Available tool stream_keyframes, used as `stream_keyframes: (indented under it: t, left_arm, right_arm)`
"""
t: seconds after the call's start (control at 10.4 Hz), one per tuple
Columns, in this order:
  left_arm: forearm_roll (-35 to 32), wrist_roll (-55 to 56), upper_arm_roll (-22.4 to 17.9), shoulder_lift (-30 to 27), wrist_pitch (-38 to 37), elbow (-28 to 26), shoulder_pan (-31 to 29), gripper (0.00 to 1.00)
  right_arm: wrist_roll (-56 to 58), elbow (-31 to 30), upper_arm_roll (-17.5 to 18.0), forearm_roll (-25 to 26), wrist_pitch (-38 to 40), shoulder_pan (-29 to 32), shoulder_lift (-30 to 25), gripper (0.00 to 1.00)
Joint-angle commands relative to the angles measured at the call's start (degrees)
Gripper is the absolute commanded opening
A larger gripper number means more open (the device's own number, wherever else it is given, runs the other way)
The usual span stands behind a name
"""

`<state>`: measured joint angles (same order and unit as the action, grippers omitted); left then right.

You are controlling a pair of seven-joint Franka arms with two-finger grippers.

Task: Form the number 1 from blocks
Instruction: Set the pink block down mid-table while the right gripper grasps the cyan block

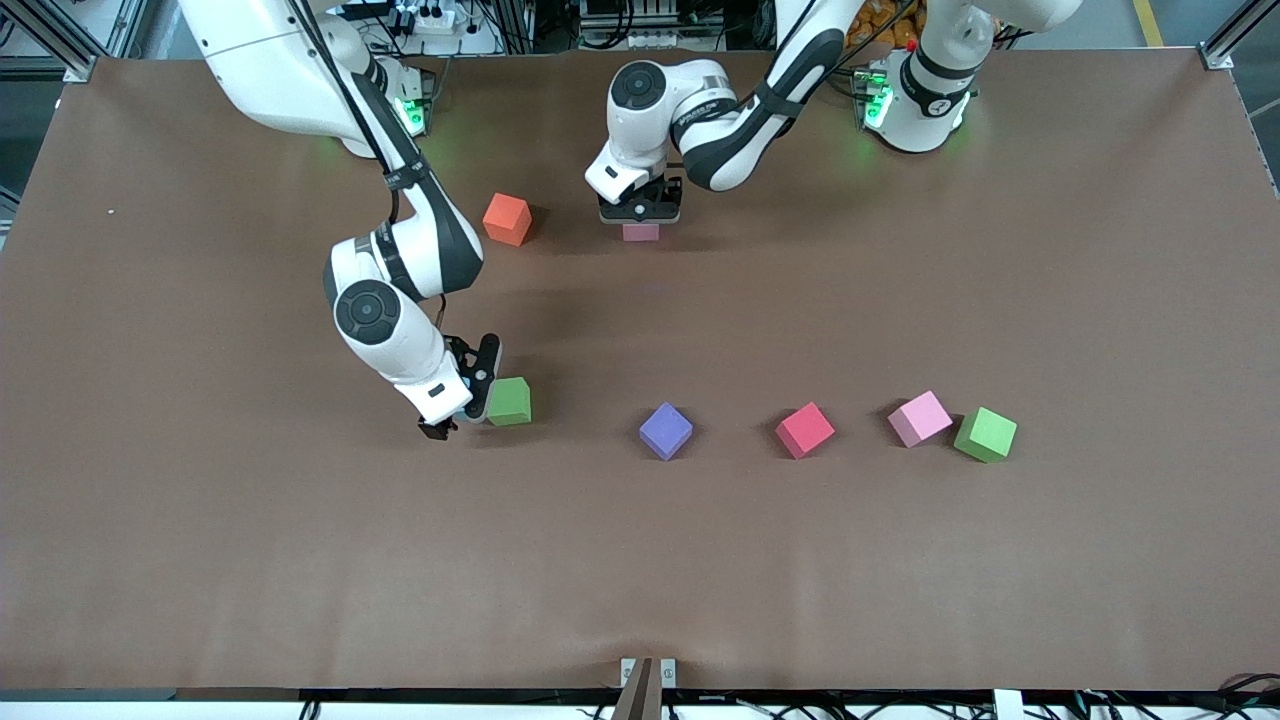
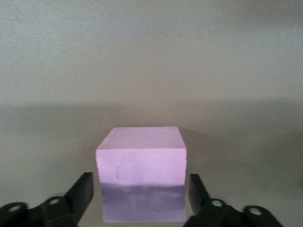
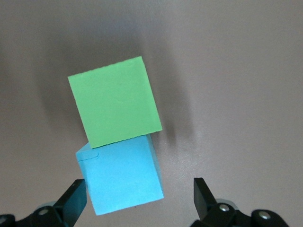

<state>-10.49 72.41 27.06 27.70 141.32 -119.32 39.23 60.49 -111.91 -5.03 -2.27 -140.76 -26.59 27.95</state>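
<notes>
A light blue block [image 3: 122,177] touches a green block [image 3: 113,101] on the brown table. My right gripper [image 3: 137,194] is open around the light blue block, with a gap on each side. In the front view that gripper [image 1: 462,398] hides the light blue block, and the green block [image 1: 510,401] shows beside it. My left gripper [image 1: 640,215] stands low over a pink block [image 1: 640,232] near the robots' bases. Its fingers [image 2: 85,189] flank the pink block [image 2: 141,163], open, with narrow gaps. A red block [image 1: 804,429], a second pink block [image 1: 919,418] and a second green block [image 1: 985,434] lie toward the left arm's end.
An orange cube [image 1: 507,219] sits beside the left gripper's pink block, toward the right arm's end. A purple cube [image 1: 665,430] lies between the first green block and the red block. The brown table [image 1: 640,580] is bare nearer the front camera.
</notes>
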Motion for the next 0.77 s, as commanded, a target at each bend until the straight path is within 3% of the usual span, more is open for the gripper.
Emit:
stream_keyframes:
  t: [0.0,0.29,0.58,0.67]
  left_arm:
    - [-1.99,4.13,0.97,-6.67,-6.91,0.84,-1.42,1.00]
    - [-2.08,-0.05,8.25,-15.19,-12.20,0.85,-14.39,1.00]
    - [-1.98,-10.33,10.20,-17.25,-12.30,2.68,-28.28,1.00]
    - [-1.82,-16.45,9.33,-16.89,-12.30,3.91,-31.55,1.00]
  right_arm:
    - [0.86,-2.79,-0.07,0.60,-2.76,-0.13,-0.88,1.00]
    - [0.59,-2.79,0.02,0.51,-3.99,-0.65,-0.18,1.00]
    - [0.59,-3.40,0.02,0.51,-6.63,-1.10,1.23,1.00]
    - [0.59,-3.58,0.02,0.51,-7.16,-1.10,1.32,0.57]
